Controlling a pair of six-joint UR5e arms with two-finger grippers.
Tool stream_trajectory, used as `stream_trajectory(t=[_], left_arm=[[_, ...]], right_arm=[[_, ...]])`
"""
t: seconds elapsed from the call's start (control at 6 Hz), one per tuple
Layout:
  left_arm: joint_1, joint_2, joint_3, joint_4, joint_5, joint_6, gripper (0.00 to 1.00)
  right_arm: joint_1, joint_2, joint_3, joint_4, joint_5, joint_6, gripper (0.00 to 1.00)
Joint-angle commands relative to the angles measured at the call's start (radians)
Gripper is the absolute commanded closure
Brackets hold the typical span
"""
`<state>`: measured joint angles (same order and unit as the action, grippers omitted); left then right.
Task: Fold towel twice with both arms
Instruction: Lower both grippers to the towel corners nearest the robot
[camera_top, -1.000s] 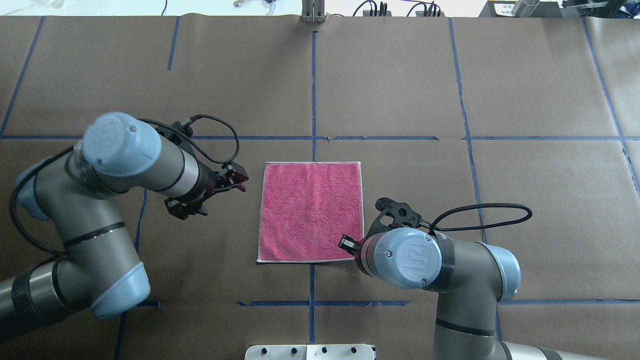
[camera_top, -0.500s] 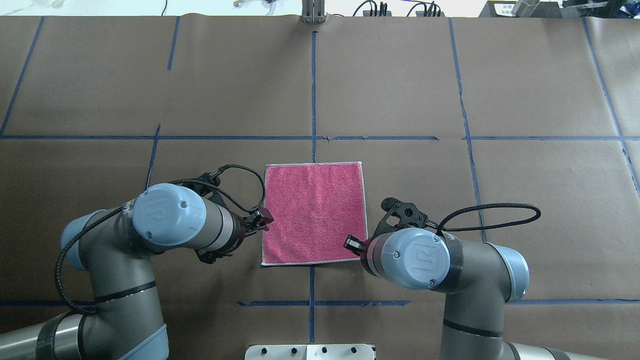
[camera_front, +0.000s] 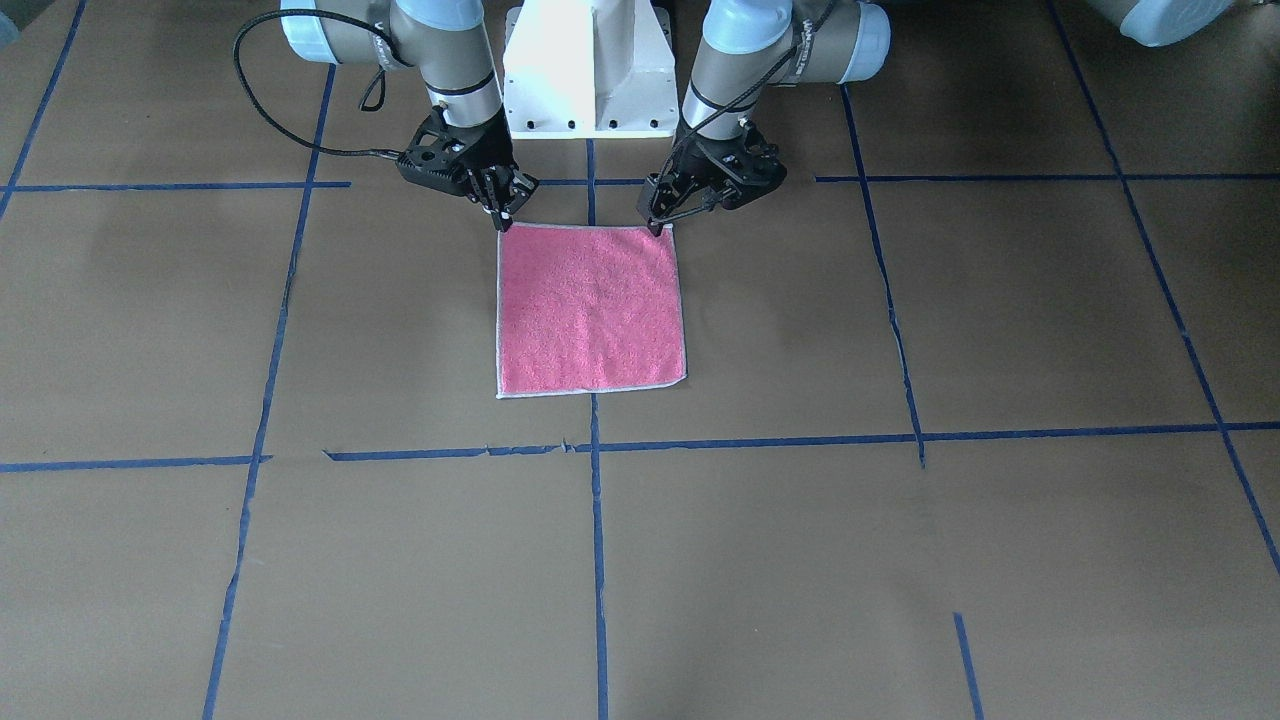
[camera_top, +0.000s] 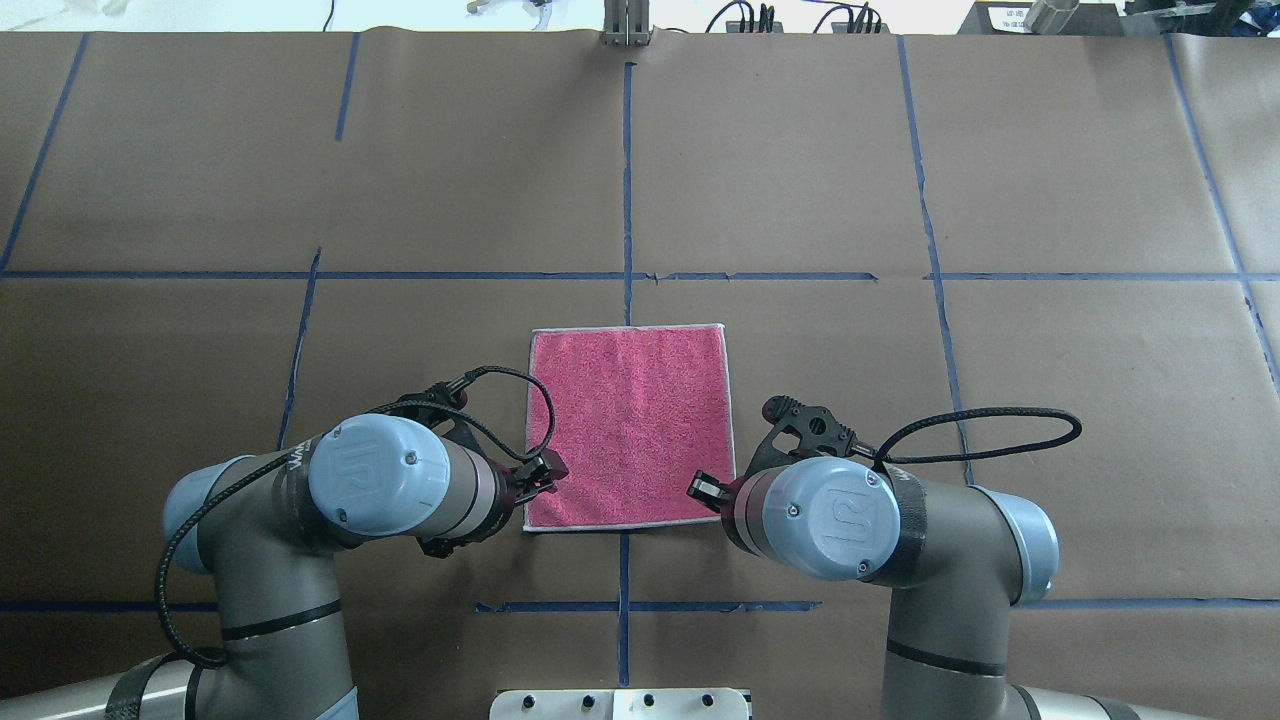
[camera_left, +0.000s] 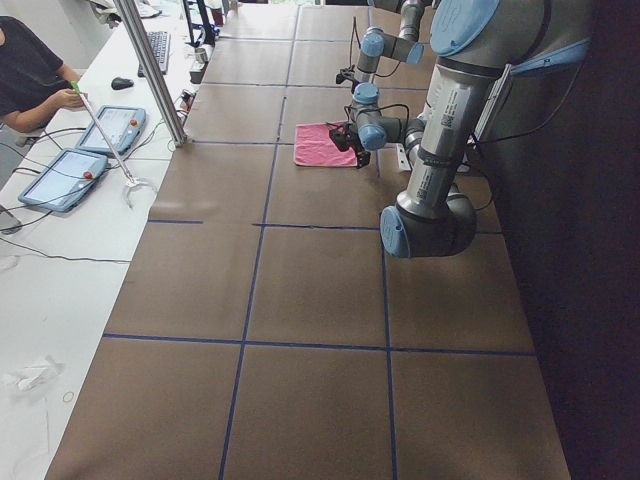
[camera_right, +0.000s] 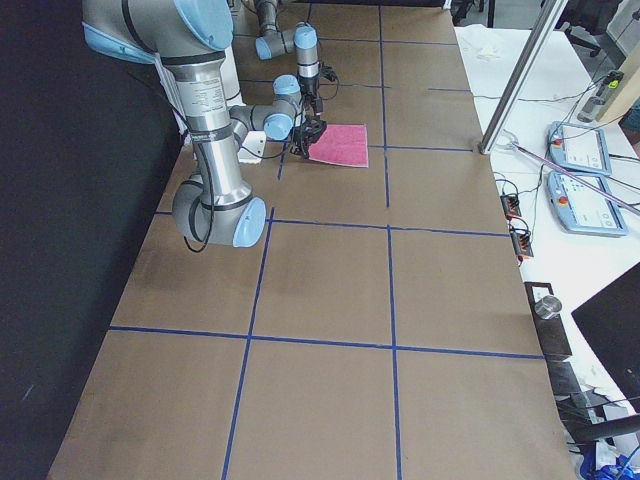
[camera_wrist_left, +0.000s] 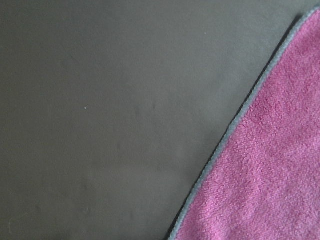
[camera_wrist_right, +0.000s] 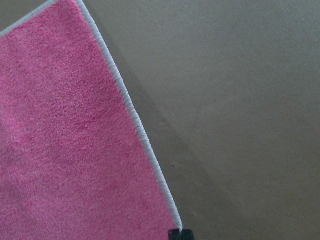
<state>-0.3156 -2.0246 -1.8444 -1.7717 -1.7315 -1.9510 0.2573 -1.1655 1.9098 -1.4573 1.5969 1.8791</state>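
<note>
The towel (camera_top: 628, 420) lies flat and unfolded on the brown table, pink face up with thin white edging, also seen in the front view (camera_front: 590, 310). My right gripper (camera_top: 698, 488) is down at the towel's near right corner. In the right wrist view the fingertips (camera_wrist_right: 180, 234) meet exactly at that corner of the towel (camera_wrist_right: 65, 140), so it looks shut on it. My left gripper (camera_top: 548, 472) sits low at the near left corner and appears open. In the left wrist view only the towel's edge (camera_wrist_left: 270, 170) shows, with no fingers in sight.
The white pedestal base (camera_front: 585, 70) stands just behind both grippers. Blue tape lines (camera_top: 627, 190) cross the brown paper. A metal pole (camera_left: 150, 70), tablets (camera_left: 60, 178) and a seated person (camera_left: 30, 70) are beyond the far edge.
My left arm has swung back along the towel's left edge to its near left corner. The right gripper shifted slightly right, and the towel's near edge shifted with it.
</note>
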Motion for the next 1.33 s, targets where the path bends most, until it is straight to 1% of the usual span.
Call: stream_trajectory(t=[0.0,0.17,0.33,0.83,1.0,1.17], left_arm=[[0.003,-0.013,0.019,0.000,0.004,0.000,0.05],[0.004,-0.013,0.022,0.000,0.004,-0.002,0.11],[0.004,-0.014,0.025,0.000,0.003,-0.002,0.14],[0.006,-0.048,0.083,-0.009,0.001,0.000,0.14],[0.006,-0.057,0.085,-0.008,0.001,0.000,0.16],[0.006,-0.057,0.085,-0.006,0.001,0.000,0.20]], right_arm=[[0.002,0.003,0.000,0.000,-0.002,0.000,0.99],[0.002,0.003,0.000,0.000,-0.002,0.000,0.99],[0.002,0.004,0.002,0.000,-0.002,0.000,0.99],[0.003,0.001,0.000,0.000,0.000,0.000,0.99],[0.004,0.001,0.000,0.000,0.000,0.000,0.99],[0.004,0.001,0.000,0.000,0.000,0.000,0.99]])
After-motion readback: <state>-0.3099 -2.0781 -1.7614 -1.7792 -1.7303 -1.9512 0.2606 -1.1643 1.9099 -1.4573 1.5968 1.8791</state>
